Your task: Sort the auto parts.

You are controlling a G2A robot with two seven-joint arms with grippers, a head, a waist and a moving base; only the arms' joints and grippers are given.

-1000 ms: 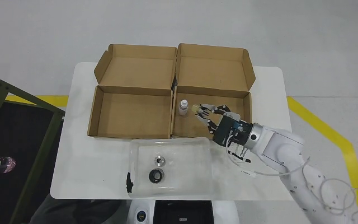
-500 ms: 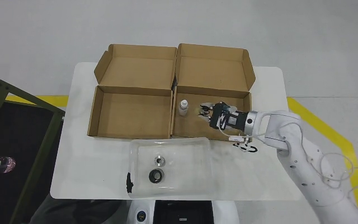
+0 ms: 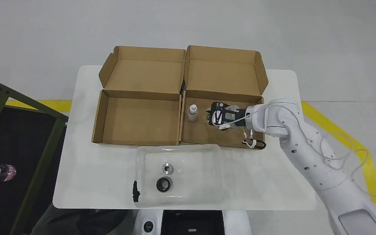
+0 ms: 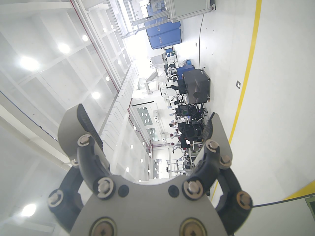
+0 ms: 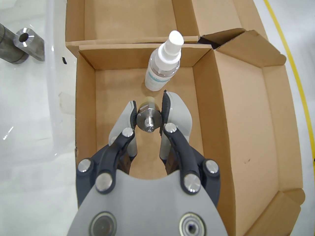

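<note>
Right gripper (image 5: pixel 149 110) pinches a metal part (image 5: pixel 148 122), a short cylinder with a stud, over the floor of the right box (image 5: pixel 246 114). A spray bottle (image 5: pixel 163 66) stands upright just beyond the fingertips, near the wall next to the left box (image 3: pixel 138 120). The 2 cardboard boxes sit side by side on the white surface (image 3: pixel 76 164), lids folded back. Beside them, on the robot's side, a clear tray (image 3: pixel 200 176) holds 2 more pieces near each other: a small cylinder (image 3: pixel 168 169) and a dark ring (image 3: pixel 163 184). The left gripper (image 4: pixel 147 112), fingers spread and holding nothing, points up into the hall.
</note>
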